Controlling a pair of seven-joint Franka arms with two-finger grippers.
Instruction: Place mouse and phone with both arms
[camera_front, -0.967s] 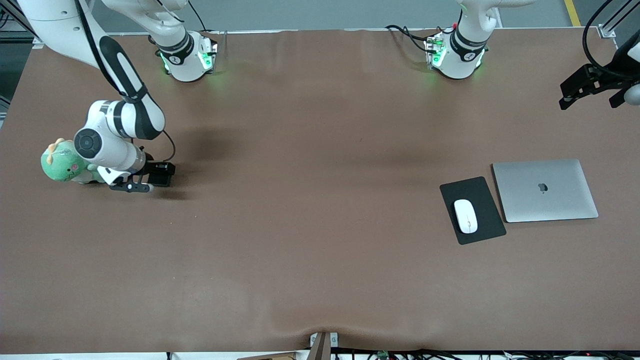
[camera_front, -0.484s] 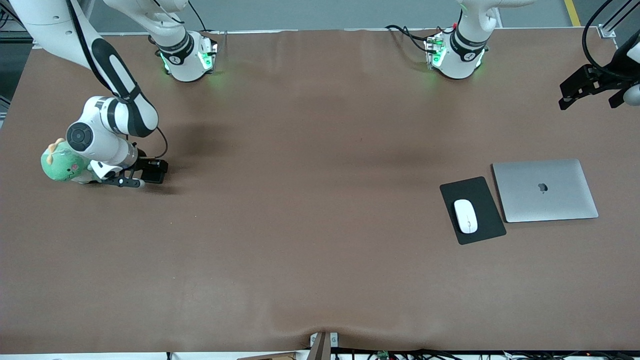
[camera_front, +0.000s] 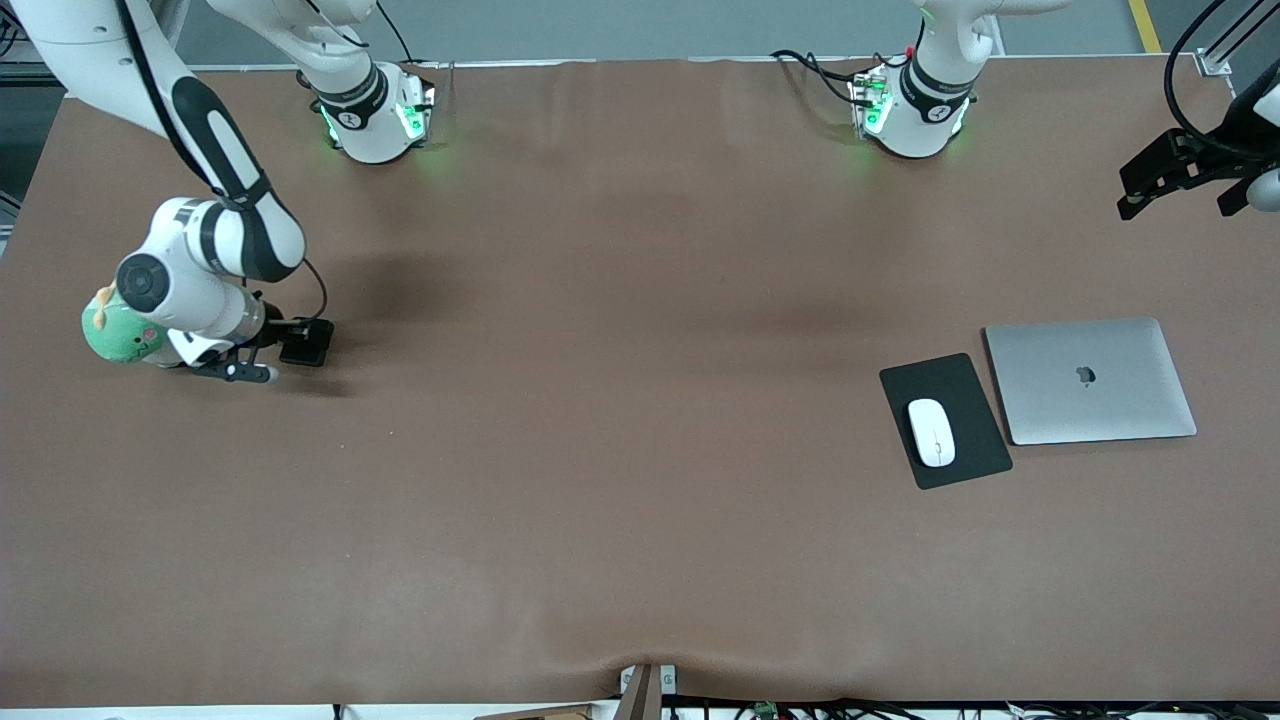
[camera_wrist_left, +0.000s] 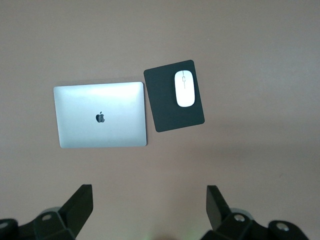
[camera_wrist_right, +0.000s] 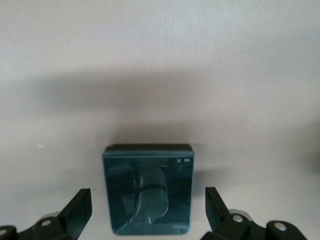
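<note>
The black phone (camera_front: 307, 343) lies flat on the brown table near the right arm's end. My right gripper (camera_front: 270, 356) is low over the table next to it and open. In the right wrist view the phone (camera_wrist_right: 147, 170) lies between the gripper's (camera_wrist_right: 148, 200) spread fingers, and neither finger touches it. The white mouse (camera_front: 931, 432) rests on a black mouse pad (camera_front: 962, 385) toward the left arm's end. My left gripper (camera_front: 1128, 192) waits high over that end, open and empty. The left wrist view shows its open gripper (camera_wrist_left: 148, 200) over bare table, and the mouse (camera_wrist_left: 184, 88) on the pad (camera_wrist_left: 167, 112).
A closed silver laptop (camera_front: 1090, 380) lies beside the mouse pad, closer to the left arm's end of the table; it also shows in the left wrist view (camera_wrist_left: 100, 115). A green plush toy (camera_front: 118, 335) sits by the right arm's wrist near the table's end.
The right arm and gripper have drawn back toward the plush toy. The phone shifted a little the same way at first and now rests on the table. The left arm has not moved.
</note>
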